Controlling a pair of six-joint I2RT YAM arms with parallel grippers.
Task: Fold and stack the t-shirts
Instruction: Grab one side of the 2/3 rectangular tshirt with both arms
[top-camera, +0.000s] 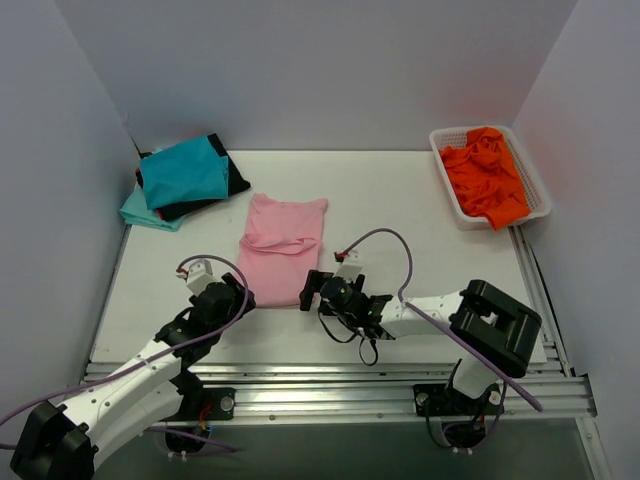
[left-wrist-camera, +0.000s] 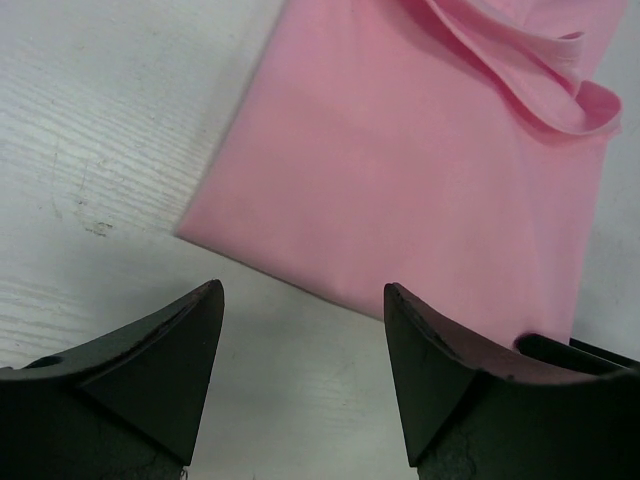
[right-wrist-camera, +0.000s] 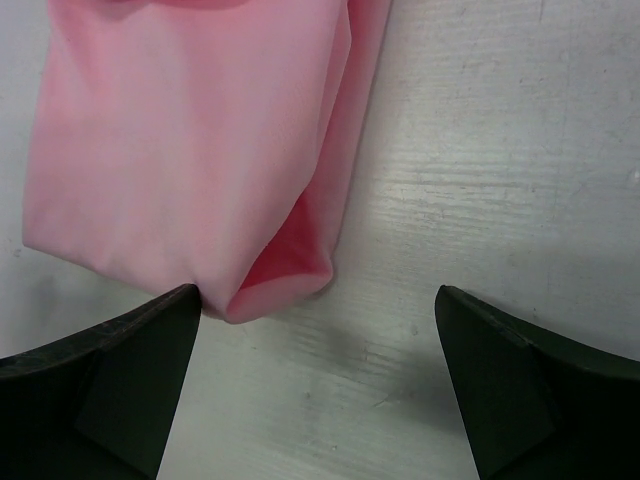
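Note:
A light pink t-shirt (top-camera: 283, 248) lies folded lengthwise on the white table, collar end far, hem near. My left gripper (top-camera: 238, 297) is open and empty just off its near left corner; the pink cloth (left-wrist-camera: 420, 170) fills the view above the fingers. My right gripper (top-camera: 313, 290) is open and empty at the near right corner, where the hem fold (right-wrist-camera: 285, 280) gapes just ahead of the fingers. A stack of teal (top-camera: 183, 170), black (top-camera: 232, 182) and pale aqua (top-camera: 142, 212) shirts sits at the far left. Bright orange shirts (top-camera: 487, 176) lie crumpled in the basket.
A white lattice basket (top-camera: 539, 180) stands at the far right by the wall. Grey walls close in the table on three sides. A metal rail (top-camera: 330, 385) runs along the near edge by the arm bases.

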